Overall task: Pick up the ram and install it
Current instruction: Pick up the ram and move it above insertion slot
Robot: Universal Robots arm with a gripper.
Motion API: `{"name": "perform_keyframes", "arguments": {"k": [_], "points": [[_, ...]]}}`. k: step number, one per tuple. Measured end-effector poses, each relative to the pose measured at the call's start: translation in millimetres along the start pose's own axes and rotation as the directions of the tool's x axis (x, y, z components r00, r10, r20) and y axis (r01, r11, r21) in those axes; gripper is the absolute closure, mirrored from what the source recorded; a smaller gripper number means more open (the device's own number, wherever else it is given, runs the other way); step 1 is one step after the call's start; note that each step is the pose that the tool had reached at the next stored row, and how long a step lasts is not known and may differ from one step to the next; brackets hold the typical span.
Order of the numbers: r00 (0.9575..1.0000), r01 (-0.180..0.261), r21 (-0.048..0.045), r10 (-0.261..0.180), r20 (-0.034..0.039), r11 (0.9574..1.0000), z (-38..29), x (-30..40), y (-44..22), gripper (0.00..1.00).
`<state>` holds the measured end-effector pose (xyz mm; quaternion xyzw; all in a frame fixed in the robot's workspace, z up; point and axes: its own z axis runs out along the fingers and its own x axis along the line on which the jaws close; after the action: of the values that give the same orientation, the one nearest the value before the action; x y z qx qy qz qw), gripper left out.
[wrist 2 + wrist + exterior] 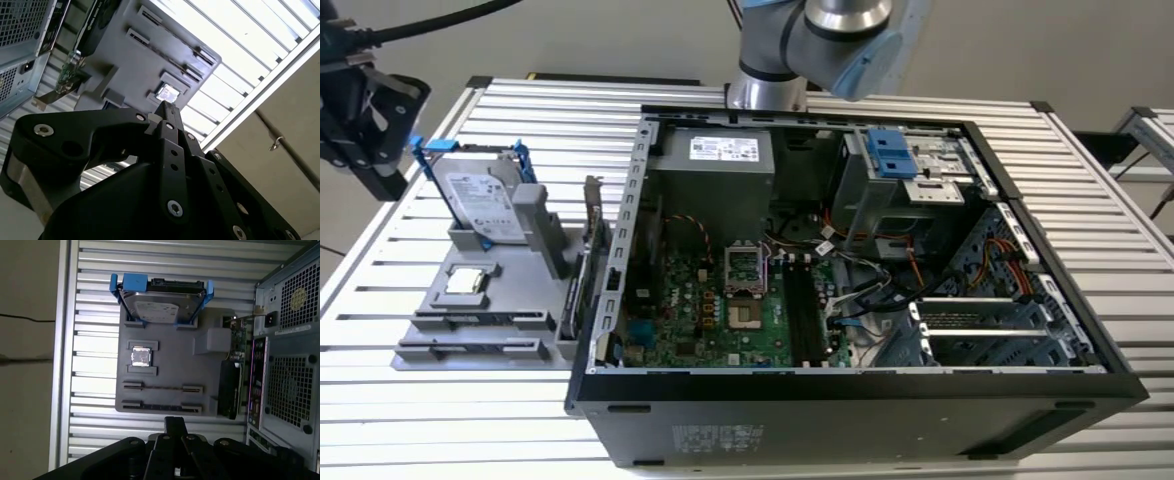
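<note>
Hovering closed and empty by the table's [95,290] edge, the pincer [175,421] is facing the ram [162,388] standing in its tray [170,355], likely needing to open first.

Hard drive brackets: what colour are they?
The brackets are blue; first wrist view shows them best.

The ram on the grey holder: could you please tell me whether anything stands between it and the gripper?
Nothing visible does. In the first wrist view the ram stands on edge in the grey holder, open air between it and the gripper; the processor chip and hard drive sit beyond it.
</note>
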<state>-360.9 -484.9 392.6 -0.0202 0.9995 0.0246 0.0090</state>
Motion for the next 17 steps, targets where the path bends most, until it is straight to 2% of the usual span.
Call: {"name": "perform_keyframes", "arguments": {"k": [9, 17], "points": [[1.0, -0.002, -0.0001, 0.002, 0.0001, 1.0, -0.2, 0.3, -6.2, 1.0], [1.0, -0.002, 0.0, 0.002, 0.0, 1.0, -0.3, 0.4, -8.5, 1.0]]}}
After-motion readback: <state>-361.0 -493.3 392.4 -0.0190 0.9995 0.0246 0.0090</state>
